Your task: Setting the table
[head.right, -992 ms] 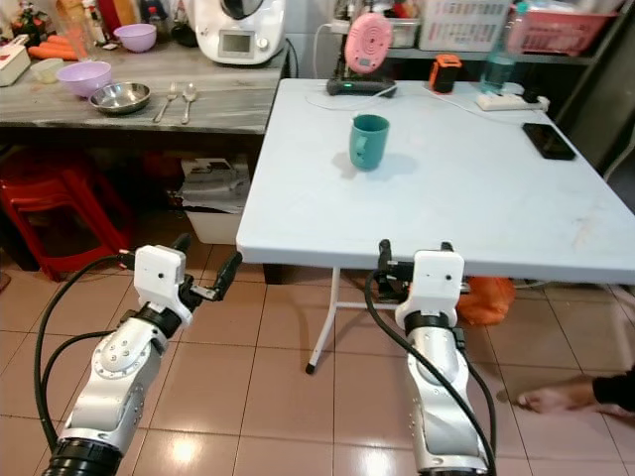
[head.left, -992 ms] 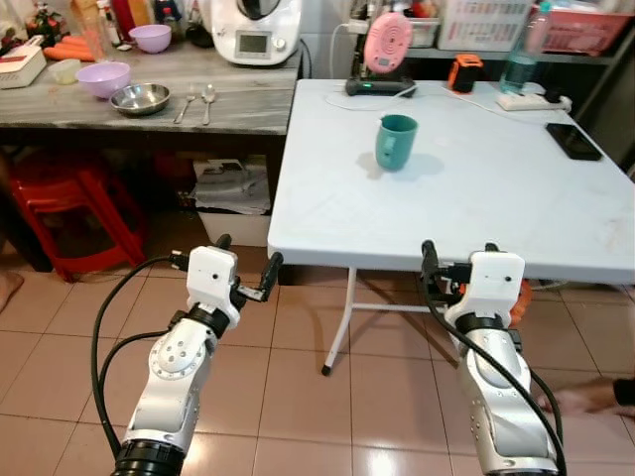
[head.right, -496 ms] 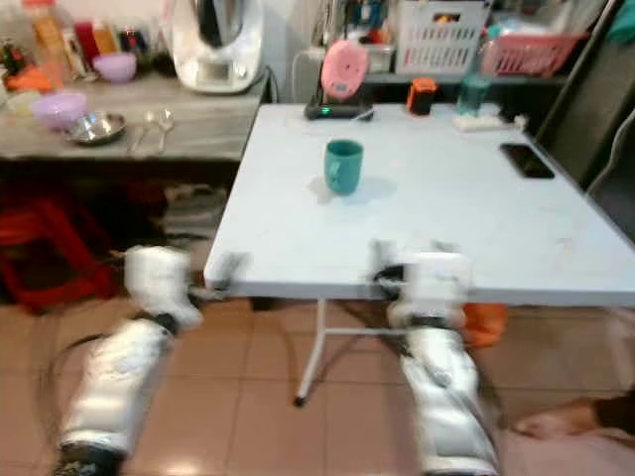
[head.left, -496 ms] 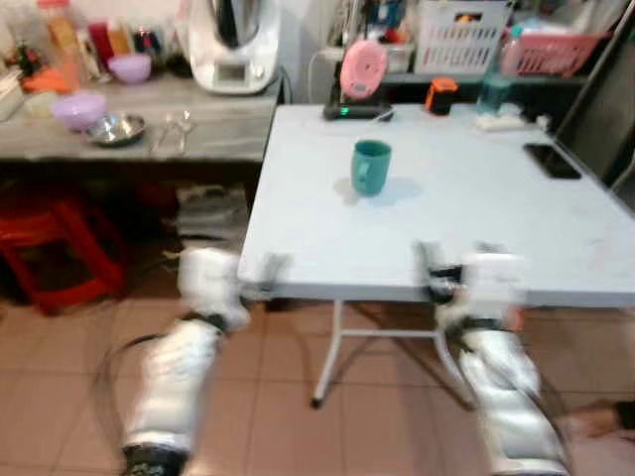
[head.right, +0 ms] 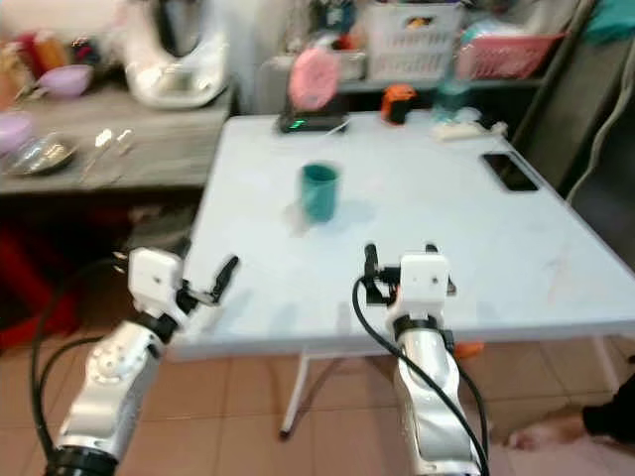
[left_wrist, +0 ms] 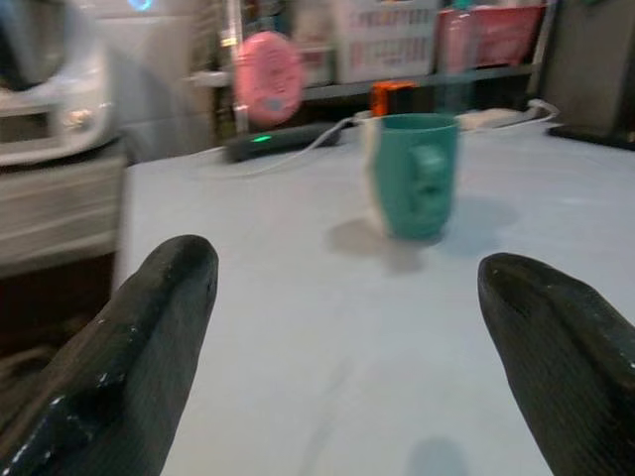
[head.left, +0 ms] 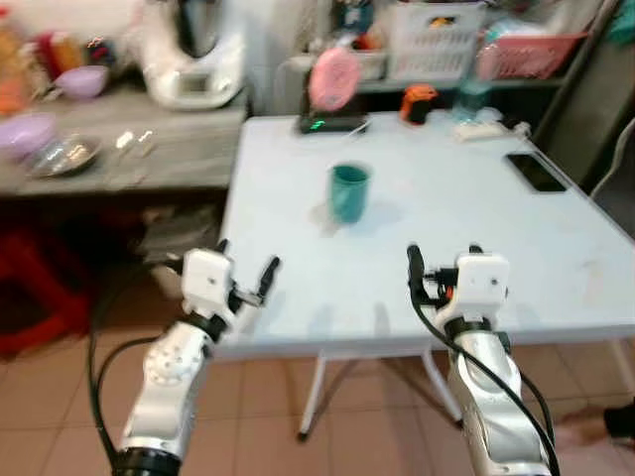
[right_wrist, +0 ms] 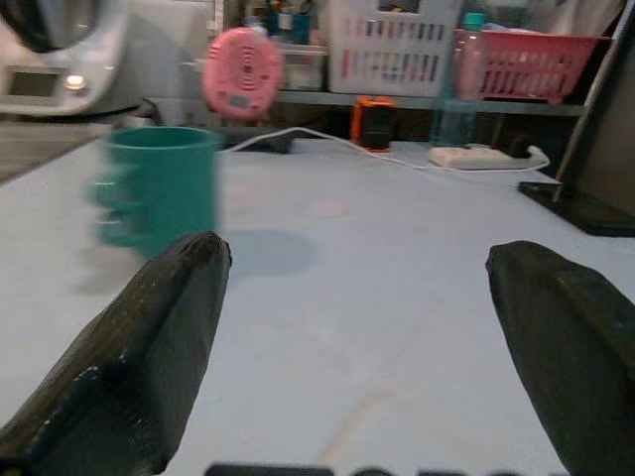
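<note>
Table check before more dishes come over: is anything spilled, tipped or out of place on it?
Nothing stands out. The teal mug stands upright on the white table, with no spill visible around it.

Both arms raised forward, left gripper (head.left: 245,270) and right gripper (head.left: 443,262) spread wide.

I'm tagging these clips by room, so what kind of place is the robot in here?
Most likely a home kitchen or dining corner. A white folding table holds a teal mug, a counter beside it carries bowls, a fork, a spoon and a white cooking appliance, and the floor is tiled.
</note>
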Motion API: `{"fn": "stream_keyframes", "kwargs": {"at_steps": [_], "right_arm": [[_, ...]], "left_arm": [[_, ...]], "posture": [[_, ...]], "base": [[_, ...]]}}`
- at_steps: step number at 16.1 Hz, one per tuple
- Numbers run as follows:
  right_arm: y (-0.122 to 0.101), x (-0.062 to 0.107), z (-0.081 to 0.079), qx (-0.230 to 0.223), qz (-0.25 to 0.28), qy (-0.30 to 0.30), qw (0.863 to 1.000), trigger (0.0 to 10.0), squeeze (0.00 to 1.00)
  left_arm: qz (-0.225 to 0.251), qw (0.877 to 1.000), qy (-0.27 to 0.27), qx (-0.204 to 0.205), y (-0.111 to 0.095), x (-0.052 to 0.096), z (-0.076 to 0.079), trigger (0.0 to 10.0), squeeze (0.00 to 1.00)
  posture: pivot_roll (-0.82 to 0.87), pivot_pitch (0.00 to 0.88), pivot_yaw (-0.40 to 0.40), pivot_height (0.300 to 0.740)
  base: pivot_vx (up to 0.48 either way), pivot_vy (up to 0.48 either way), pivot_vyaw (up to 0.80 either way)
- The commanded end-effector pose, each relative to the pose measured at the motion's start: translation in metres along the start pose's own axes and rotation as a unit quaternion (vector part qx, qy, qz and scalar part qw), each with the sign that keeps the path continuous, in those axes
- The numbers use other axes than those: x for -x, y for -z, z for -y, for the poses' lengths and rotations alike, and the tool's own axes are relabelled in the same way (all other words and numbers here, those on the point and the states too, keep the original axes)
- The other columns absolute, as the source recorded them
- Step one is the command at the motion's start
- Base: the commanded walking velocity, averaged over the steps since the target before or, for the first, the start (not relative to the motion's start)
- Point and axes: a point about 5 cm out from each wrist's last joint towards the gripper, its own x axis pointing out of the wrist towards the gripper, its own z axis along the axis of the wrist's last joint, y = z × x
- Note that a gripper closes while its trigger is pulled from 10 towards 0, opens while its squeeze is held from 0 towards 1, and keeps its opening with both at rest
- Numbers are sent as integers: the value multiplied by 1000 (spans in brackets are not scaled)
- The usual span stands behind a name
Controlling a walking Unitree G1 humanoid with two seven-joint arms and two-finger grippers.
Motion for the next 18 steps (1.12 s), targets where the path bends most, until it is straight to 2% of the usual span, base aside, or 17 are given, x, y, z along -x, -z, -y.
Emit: {"fn": "stream_keyframes", "kwargs": {"at_steps": [1,2,5,12,18], "right_arm": [[-4,-2,1,6,9,1,1000,10000,0],[-3,-2,1,-10,7,5,1000,10000,0],[-3,-2,2,-8,7,7,1000,10000,0],[0,-2,-6,-16,-2,-7,1000,10000,0],[7,-2,-16,-21,-26,-44,998,10000,0]], "left_arm": [[2,1000,1,-8,-3,0,-2,10000,0],[1,1000,1,-8,-3,0,-2,10000,0],[-4,1000,1,-6,-1,-1,-1,10000,0],[-7,1000,9,4,1,1,1,10000,0],[-15,997,78,9,6,9,11,10000,0]], "posture": [[-11,0,9,740],[-11,0,9,740],[-10,0,8,740],[-10,0,8,740],[-4,0,4,740]], "base": [[480,0,519],[480,0,0],[358,0,0],[0,0,0],[0,0,0]]}}
